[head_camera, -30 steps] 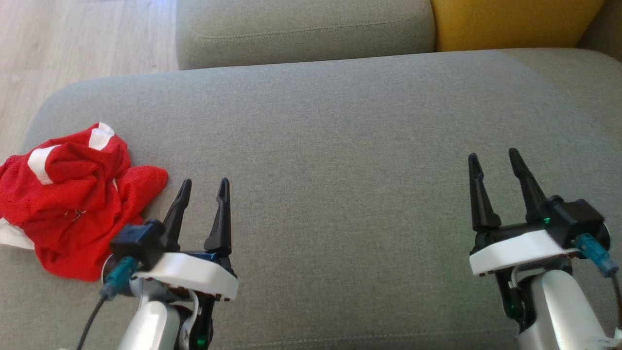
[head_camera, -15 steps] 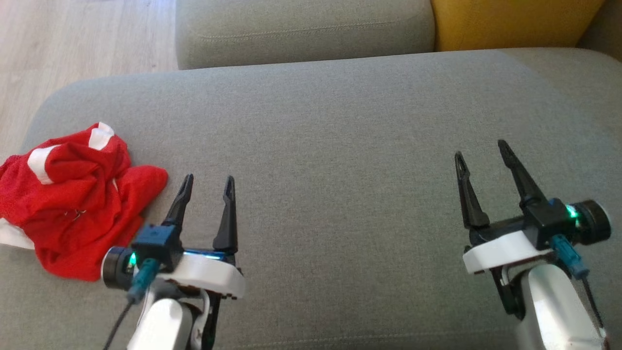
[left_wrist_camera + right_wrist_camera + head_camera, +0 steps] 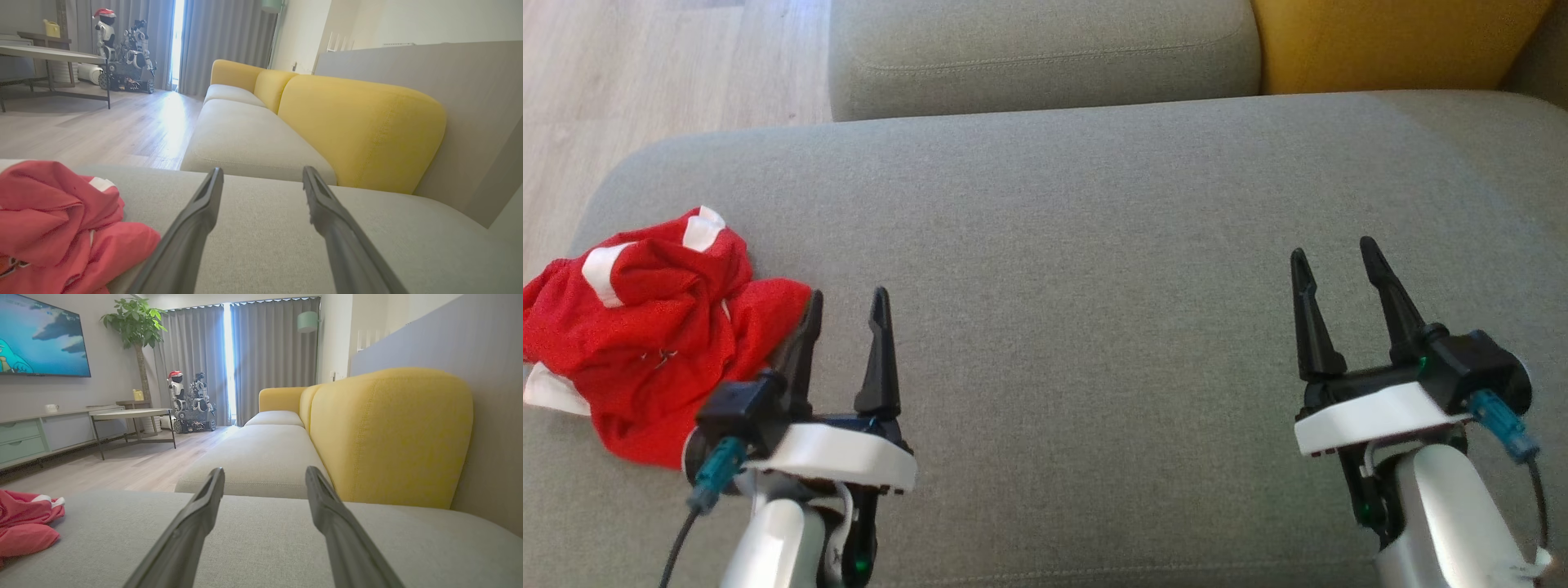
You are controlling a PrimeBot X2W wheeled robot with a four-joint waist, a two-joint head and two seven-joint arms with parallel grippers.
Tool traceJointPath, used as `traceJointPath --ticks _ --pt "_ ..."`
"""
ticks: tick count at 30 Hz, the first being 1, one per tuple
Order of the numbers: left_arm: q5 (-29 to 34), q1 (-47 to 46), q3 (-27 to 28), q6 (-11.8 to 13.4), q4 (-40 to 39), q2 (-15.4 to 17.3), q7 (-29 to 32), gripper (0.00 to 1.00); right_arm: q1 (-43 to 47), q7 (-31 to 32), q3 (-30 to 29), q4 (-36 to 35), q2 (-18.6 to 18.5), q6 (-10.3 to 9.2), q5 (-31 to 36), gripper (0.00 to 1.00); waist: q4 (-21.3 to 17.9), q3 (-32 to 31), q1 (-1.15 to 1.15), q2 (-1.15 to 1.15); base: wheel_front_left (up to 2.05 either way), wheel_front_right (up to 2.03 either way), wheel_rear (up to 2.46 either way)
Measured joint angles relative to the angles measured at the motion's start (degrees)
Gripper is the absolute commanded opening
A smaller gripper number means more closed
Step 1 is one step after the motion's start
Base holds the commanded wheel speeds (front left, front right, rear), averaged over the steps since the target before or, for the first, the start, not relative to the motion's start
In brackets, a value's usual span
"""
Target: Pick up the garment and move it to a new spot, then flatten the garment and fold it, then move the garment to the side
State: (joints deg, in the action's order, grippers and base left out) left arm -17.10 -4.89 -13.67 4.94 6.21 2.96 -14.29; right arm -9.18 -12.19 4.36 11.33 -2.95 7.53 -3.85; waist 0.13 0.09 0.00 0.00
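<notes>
The garment (image 3: pixel 645 335) is a crumpled red piece with white bands, lying in a heap at the left end of the grey sofa seat (image 3: pixel 1078 245). My left gripper (image 3: pixel 845 302) is open just to its right, and its left finger overlaps the cloth's edge in the head view. From the left wrist the garment (image 3: pixel 61 228) lies low on the left beside the open left gripper (image 3: pixel 263 177). My right gripper (image 3: pixel 1331 253) hovers open over bare cushion far to the right. In the right wrist view the garment (image 3: pixel 24 524) shows at the left edge and the right gripper (image 3: pixel 265 475) holds nothing.
A second grey seat cushion (image 3: pixel 1037 49) lies beyond the one I work over, with a yellow backrest (image 3: pixel 1388 41) at the far right. Wooden floor (image 3: pixel 645 73) lies off the sofa's left end. A table (image 3: pixel 130 414) and another robot (image 3: pixel 190 400) stand far across the room.
My left gripper has shifted left, its left finger now at the garment's edge. The right gripper has barely moved. The head view has shifted slightly.
</notes>
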Motion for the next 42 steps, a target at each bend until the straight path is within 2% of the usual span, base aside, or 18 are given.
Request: traceJointPath --ticks 8,23,32,42 --pt "-0.31 0.02 -1.1 -0.07 5.33 -0.14 0.0 1.0 0.03 3.03 0.69 1.31 0.03 0.0 -7.99 1.0 0.02 -0.17 0.0 0.0 0.0 0.0 0.0" --pt "-0.32 -0.01 -2.09 0.19 6.32 -0.15 0.0 1.0 0.09 3.23 1.19 2.13 0.02 0.0 -7.21 1.0 0.71 -0.53 0.0 0.0 0.0 0.0 0.0" --pt "-0.7 -0.01 -0.51 0.63 5.82 -0.16 0.0 1.0 0.42 3.74 2.85 1.91 0.04 0.0 -7.13 1.0 5.17 -0.4 0.0 0.0 0.0 0.0 0.0" --pt "-0.1 1.14 0.89 0.58 3.22 -0.18 0.0 1.0 1.07 3.71 5.45 1.37 0.08 0.0 -7.33 1.0 14.84 -1.22 0.0 0.0 0.0 0.0 0.0"
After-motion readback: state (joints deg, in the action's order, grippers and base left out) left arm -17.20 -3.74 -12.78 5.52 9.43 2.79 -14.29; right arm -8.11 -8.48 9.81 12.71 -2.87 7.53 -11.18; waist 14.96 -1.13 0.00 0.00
